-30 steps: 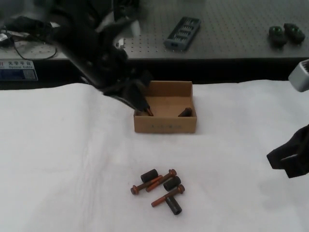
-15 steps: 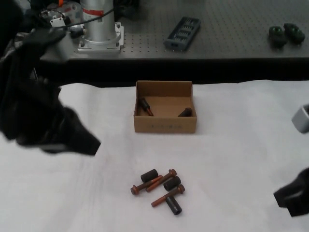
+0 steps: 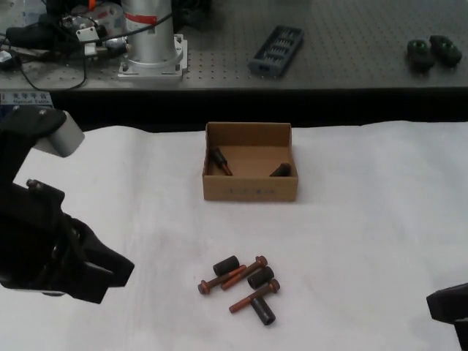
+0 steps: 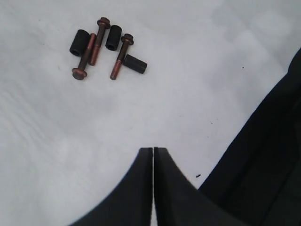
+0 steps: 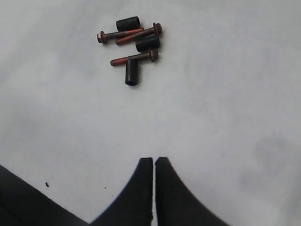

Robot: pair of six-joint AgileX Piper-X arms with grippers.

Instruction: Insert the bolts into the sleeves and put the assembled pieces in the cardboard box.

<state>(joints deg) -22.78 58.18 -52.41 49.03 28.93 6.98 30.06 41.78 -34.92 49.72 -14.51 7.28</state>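
Three copper bolts [image 3: 232, 276] and three black sleeves [image 3: 259, 278] lie in a loose pile on the white cloth in front of the cardboard box [image 3: 250, 191]. Inside the box rest two assembled pieces, one [image 3: 219, 160] at its left wall and one [image 3: 281, 170] at its right. My left gripper [image 4: 153, 151] is shut and empty, hovering left of the pile, where the bolts [image 4: 96, 41] and sleeves [image 4: 135, 63] appear ahead of it. My right gripper [image 5: 154, 161] is shut and empty, low at the right, facing the same pile of bolts [image 5: 134, 35] and sleeves [image 5: 131, 73].
The left arm's dark body [image 3: 51, 248] stands over the cloth at the near left; the right arm [image 3: 450, 307] sits at the near right corner. Behind the cloth runs a perforated bench with a metal post base [image 3: 150, 44], a ribbed black block [image 3: 276, 47] and two dark knobs [image 3: 434, 50].
The left arm has drawn back from the box to the near left, leaving an assembled piece in the box's left side. The right arm has sunk toward the near right corner.
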